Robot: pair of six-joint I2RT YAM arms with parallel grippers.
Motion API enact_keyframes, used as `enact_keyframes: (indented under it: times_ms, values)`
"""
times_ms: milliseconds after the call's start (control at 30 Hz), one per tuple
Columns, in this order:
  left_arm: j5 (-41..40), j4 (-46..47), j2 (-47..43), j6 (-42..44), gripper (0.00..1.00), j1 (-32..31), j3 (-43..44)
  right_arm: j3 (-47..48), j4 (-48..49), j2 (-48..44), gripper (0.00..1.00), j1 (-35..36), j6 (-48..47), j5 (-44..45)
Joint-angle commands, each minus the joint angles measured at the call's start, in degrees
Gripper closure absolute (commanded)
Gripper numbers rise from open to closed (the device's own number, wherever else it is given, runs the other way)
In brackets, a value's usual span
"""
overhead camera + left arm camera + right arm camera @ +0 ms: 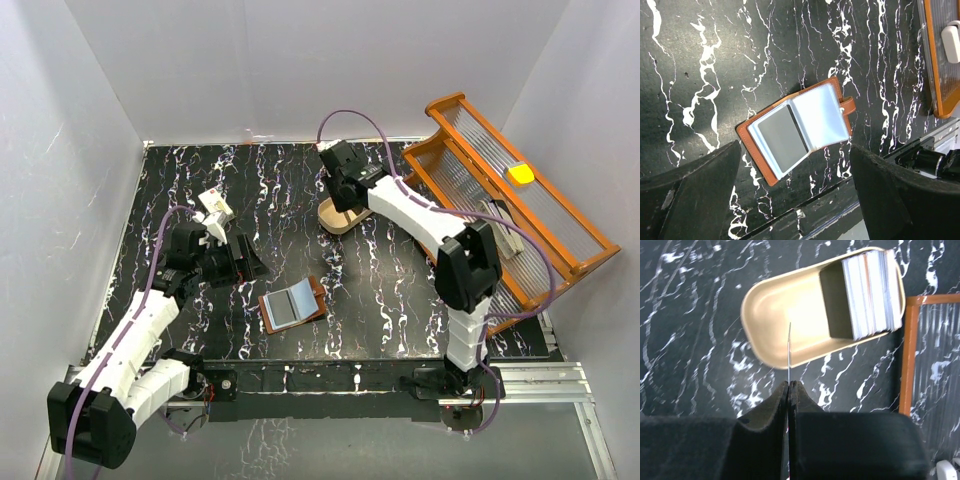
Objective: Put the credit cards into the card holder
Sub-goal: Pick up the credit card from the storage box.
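the small brown leather folding card holder (817, 115) lies open, grey-blue lining up, on the black white-veined marble table (400, 300), close to its near edge and a little left of the middle. a dark grey card (782, 137) shows in one pocket. the left gripper (240, 262) hovers just left of it, jaws spread wide, touching nothing. nearer the far edge, the right gripper (790, 385) hangs over the beige oval tray (752, 315), jaws pressed together on a single thin card (789, 350) seen edge-on. the stack of credit cards (872, 292), pale edges showing, fills the tray's end beside the orange-framed rack (908, 355).
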Motion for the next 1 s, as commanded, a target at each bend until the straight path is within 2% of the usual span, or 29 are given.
enact_keyframes:
  times_ms: [0,200,467,700,833,967]
  values:
    - [1.93,-0.19,-1.28,-3.03,0.14,0.16,2.4,-6.2,4.39,-8.62,1.0,2.48,3.1,-3.99]
    - [7.83,3.3,-1.03,-10.48,0.2,0.11,0.99,-17.19,12.43,-19.75,1.0,3.24,6.97,-16.64]
    - [13.58,8.94,-0.52,-16.72,0.27,0.16,0.45,-32.14,29.0,-31.74,1.0,3.27,18.74,-35.06]
    - [19.35,18.47,-1.9,-28.12,0.34,0.16,-1.14,-43.87,44.57,-38.47,1.0,3.3,28.64,-39.43]
    - [20.26,22.61,-3.25,-31.46,0.36,0.16,-1.07,-48.07,54.03,-38.49,1.0,3.28,36.24,-46.75]
    - [21.44,25.83,-3.46,-33.61,0.38,0.15,-1.18,-55.34,66.11,-40.64,1.0,3.31,42.13,-48.51]
